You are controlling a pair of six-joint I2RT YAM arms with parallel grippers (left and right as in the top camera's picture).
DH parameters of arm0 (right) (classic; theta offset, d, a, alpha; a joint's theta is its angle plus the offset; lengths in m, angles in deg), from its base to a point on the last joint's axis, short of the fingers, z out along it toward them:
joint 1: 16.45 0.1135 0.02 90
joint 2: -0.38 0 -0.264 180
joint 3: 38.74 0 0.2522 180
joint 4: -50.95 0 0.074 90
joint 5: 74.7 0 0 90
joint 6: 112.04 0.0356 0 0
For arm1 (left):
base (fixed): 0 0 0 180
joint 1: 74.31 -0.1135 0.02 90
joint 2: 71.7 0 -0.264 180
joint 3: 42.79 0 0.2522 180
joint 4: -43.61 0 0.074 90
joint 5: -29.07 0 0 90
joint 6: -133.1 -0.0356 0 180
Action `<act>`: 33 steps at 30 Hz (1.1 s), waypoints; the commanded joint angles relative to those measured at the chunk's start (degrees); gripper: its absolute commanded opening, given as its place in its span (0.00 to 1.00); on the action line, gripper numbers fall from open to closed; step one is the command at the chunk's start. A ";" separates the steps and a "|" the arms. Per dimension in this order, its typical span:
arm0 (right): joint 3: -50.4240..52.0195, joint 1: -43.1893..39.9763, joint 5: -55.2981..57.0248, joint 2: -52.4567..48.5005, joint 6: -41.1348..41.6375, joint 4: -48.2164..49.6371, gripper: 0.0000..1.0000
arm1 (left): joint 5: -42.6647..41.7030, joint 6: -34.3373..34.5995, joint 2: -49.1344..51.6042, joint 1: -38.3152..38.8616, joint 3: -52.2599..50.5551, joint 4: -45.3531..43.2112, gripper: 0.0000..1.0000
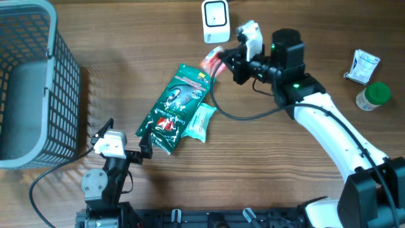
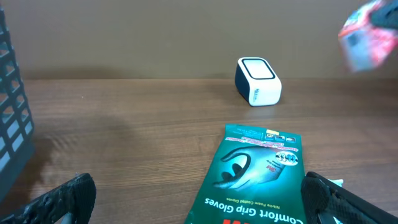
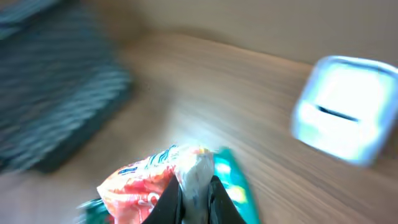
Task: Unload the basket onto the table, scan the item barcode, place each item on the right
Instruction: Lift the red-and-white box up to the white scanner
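A red-orange snack packet (image 1: 211,61) hangs above the table, just below the white barcode scanner (image 1: 216,19). My right gripper (image 1: 228,64) is shut on its crimped edge. In the right wrist view the packet (image 3: 146,183) sticks up between the black fingers (image 3: 168,200), and the scanner (image 3: 344,109) lies blurred ahead to the right. The left wrist view shows the packet (image 2: 367,36) high at the right and the scanner (image 2: 257,81) standing on the wood. My left gripper (image 1: 124,137) rests open near the front edge, holding nothing.
A green glove pack (image 1: 177,103) and a small teal packet (image 1: 202,121) lie mid-table; the pack (image 2: 256,174) lies below my left fingers. A grey plastic basket (image 1: 62,82) stands at the left. A white pouch (image 1: 362,66) and a green-lidded bottle (image 1: 372,97) sit far right.
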 commanded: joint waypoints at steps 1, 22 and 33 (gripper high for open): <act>-0.57 4.37 21.11 0.11 4.35 2.47 0.04 | -0.11 -0.07 -0.31 -0.35 -0.31 -0.09 1.00; -4.76 2.78 4.61 -16.90 114.40 21.09 0.05 | -0.11 -0.07 -0.31 -0.35 -0.31 -0.09 1.00; -39.10 -0.94 0.11 -43.58 114.40 9.07 0.05 | -0.11 -0.07 -0.31 -0.35 -0.31 -0.09 1.00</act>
